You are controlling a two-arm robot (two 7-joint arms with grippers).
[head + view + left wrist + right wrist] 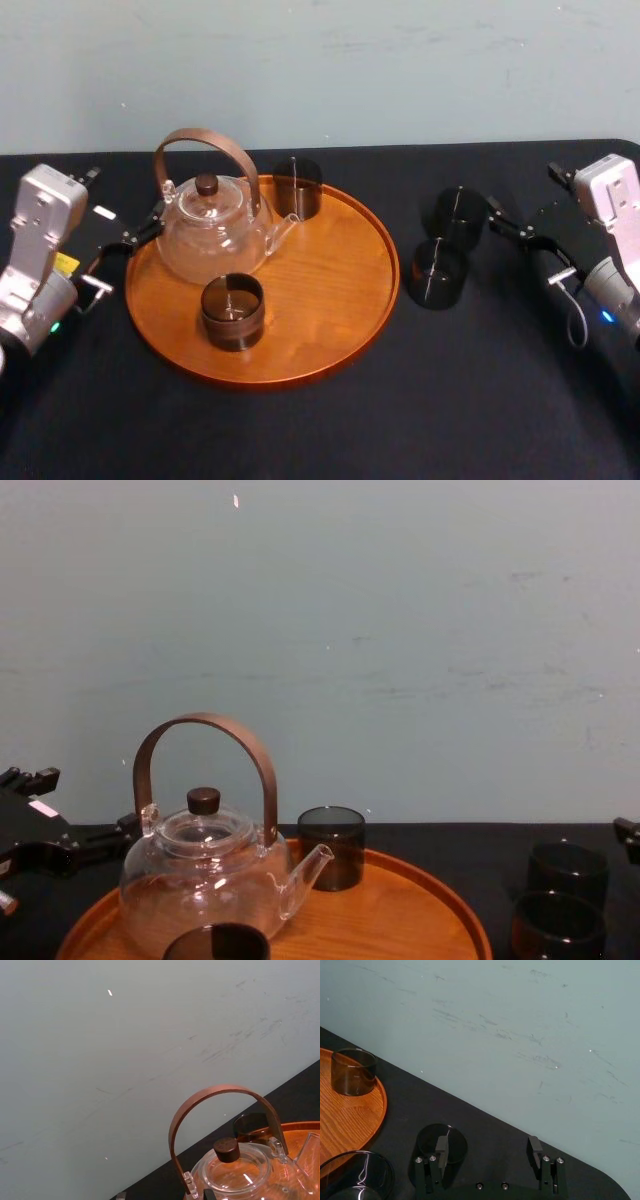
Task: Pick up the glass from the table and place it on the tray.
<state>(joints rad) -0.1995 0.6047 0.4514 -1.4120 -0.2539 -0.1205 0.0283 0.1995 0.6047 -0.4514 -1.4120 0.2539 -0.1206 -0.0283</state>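
Head view, teapot (pixel 210 238) on tray (pixel 335 275), glasses (pixel 437 274) beside

The tray (pixel 340 290) carries a teapot (pixel 210 235) at left, a far-edge glass (pixel 297 188) and a near-edge glass (pixel 232 311); two table glasses (pixel 437 273) stand right of it.

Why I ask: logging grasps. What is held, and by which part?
Nothing by the right gripper: open jaws, empty, near a table glass. The left gripper by the tray: also empty.

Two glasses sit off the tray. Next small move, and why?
Probably shift the right end effector until its open fingers straddle the farther dark cylindrical glass on the black-clothed table; that glass lines up with one finger, not the gap. Left end effector sits by the clear glass teapot.
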